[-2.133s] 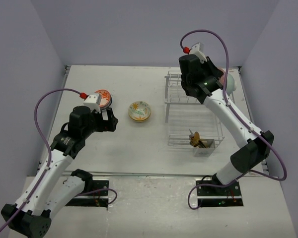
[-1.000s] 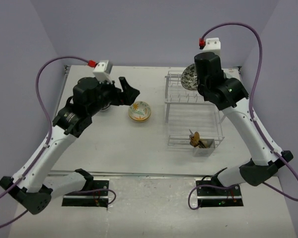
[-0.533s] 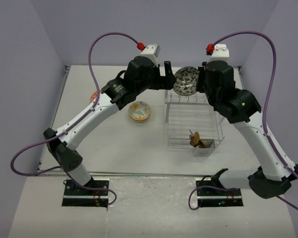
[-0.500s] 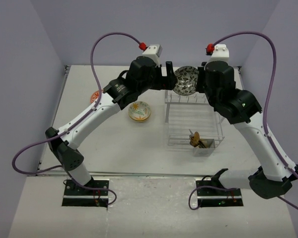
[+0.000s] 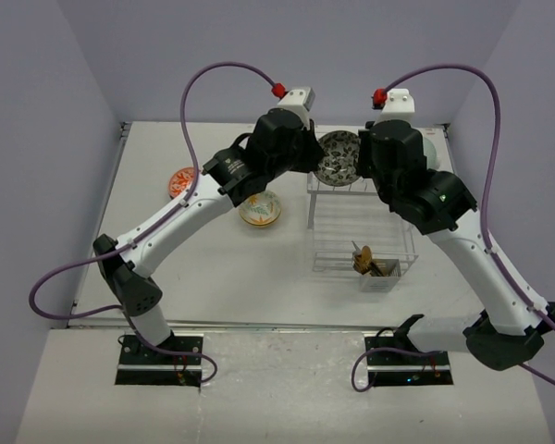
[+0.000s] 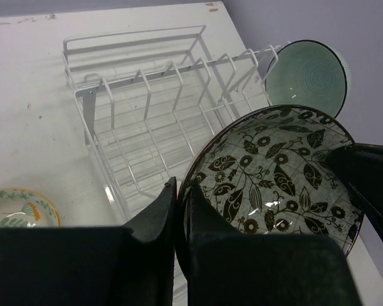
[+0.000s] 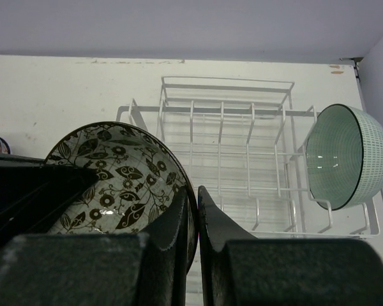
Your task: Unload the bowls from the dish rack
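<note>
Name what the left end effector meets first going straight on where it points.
The black leaf-patterned bowl, whose rim sits between the left end effector's fingers; beyond, probably the dish rack.

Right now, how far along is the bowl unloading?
The orange bowl and yellow bowl sit on the table. The left claw and right claw both pinch the leaf bowl above the rack. The teal bowl is still in the rack.

From my console I see a white tabletop [image 5: 222,277] with a few small marks near its far edge. Plain lavender walls box it in: a back wall [image 5: 287,55], a left wall [image 5: 37,139] and a right wall [image 5: 536,120]. The light is even and shadows are faint. A grey ledge [image 5: 287,388] runs along the near side.
</note>
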